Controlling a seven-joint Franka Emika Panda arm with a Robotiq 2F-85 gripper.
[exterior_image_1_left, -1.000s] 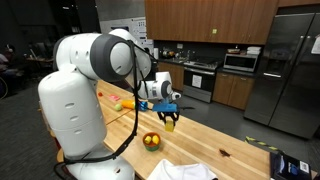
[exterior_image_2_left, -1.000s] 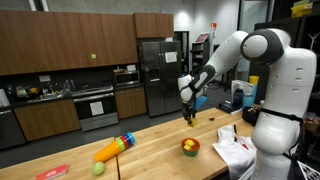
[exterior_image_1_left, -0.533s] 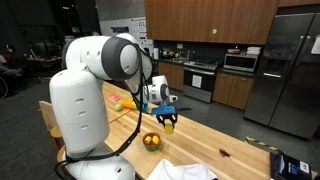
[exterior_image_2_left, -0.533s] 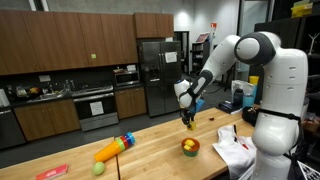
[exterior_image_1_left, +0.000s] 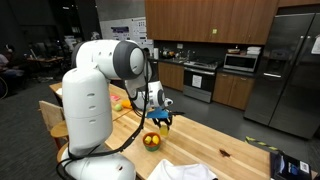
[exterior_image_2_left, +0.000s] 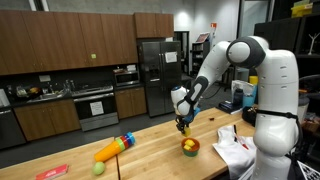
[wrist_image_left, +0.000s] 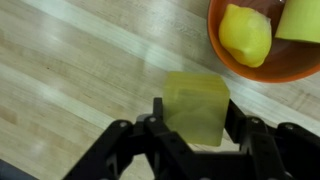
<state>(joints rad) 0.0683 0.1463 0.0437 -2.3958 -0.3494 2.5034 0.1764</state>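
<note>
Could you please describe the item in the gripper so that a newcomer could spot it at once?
Start at the long wooden counter and find the orange bowl. Just beside it, the gripper clamps a pale yellow-green block; unlike the rounded yellow fruit in the bowl, it is flat-sided and square-cornered.

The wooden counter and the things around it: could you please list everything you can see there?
block: one, yellow-green, between the gripper's fingers, beside the bowl
bowl: one, orange, on the counter
fruit: one, yellow, in the bowl, beside a yellow-green object
cloth: one, white, on the counter by the robot's base
stack of cups: one, many-coloured, on the counter
ball: one, green, beside the stack of cups
fridge: one, dark, at the back wall
arm: one, white
gripper: one, black, shut on the block
</note>
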